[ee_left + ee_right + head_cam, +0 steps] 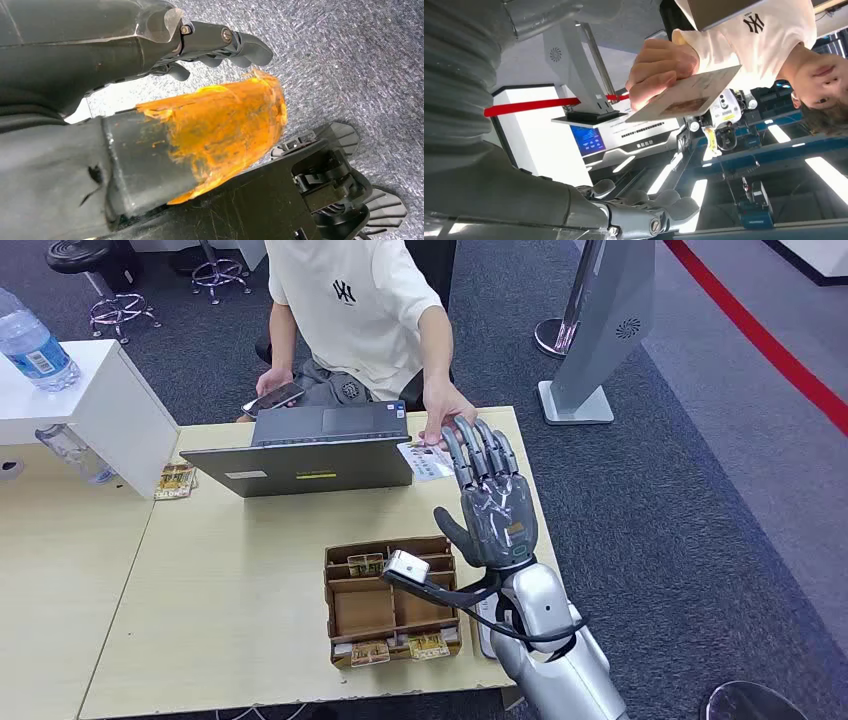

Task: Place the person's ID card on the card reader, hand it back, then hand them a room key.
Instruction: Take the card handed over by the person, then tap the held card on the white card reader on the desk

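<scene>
Reaching right hand (497, 508) near ID card (430, 461)

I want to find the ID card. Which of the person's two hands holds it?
The hand beside the robot's right hand holds the ID card; the other hand holds a phone.

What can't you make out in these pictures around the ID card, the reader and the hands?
- ID card: print too small and blurred in the right wrist view; in the head view the right hand covers part of it.
- Card reader: cannot tell which thing it is.
- Wooden tray: labels on its small packets too small in the head view.
- Left hand: the edge of the left wrist view cuts off part of it.
</scene>
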Action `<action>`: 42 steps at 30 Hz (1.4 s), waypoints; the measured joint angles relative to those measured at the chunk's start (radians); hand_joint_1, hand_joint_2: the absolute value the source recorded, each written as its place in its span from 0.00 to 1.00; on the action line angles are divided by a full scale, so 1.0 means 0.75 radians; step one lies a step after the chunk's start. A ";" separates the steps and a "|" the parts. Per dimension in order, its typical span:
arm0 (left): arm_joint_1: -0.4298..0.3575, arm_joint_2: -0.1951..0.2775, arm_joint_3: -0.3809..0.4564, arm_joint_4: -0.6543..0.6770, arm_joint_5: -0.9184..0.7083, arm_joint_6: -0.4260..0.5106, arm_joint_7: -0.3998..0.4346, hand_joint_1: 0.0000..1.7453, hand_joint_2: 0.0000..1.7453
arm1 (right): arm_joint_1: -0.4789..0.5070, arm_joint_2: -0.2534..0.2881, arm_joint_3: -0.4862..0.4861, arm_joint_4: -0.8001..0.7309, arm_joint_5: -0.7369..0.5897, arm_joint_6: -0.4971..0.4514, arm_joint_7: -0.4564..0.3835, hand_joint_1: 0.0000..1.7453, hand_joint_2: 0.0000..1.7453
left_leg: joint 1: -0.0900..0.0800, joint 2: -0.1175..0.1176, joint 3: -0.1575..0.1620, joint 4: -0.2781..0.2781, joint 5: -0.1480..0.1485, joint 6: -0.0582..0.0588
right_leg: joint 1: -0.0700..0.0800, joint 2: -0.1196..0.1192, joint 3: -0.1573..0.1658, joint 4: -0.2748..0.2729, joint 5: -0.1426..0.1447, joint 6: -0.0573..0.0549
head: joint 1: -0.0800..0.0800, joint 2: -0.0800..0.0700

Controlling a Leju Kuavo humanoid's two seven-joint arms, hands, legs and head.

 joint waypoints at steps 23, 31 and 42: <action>0.000 -0.006 -0.009 0.000 -0.001 -0.002 -0.001 0.00 0.00 | 0.013 0.000 0.001 0.009 0.016 0.000 0.018 0.97 1.00 | 0.000 0.000 0.000 0.000 0.000 0.000 | 0.000 0.000 0.000 0.000 0.000 0.000 | 0.000 0.000; 0.001 -0.006 -0.009 0.000 0.017 0.006 -0.010 0.00 0.00 | 0.046 0.000 0.016 0.000 -0.376 0.041 -0.081 1.00 1.00 | 0.000 0.000 0.000 0.000 0.000 0.000 | 0.000 0.000 0.000 0.000 0.000 0.000 | 0.000 0.000; 0.044 0.027 -0.009 0.000 0.084 0.009 -0.127 0.00 0.00 | 0.212 0.041 0.025 -0.192 -1.366 0.493 -0.337 1.00 1.00 | 0.000 0.000 -0.001 -0.001 -0.001 0.000 | 0.000 0.000 -0.001 0.000 -0.002 0.000 | 0.000 0.000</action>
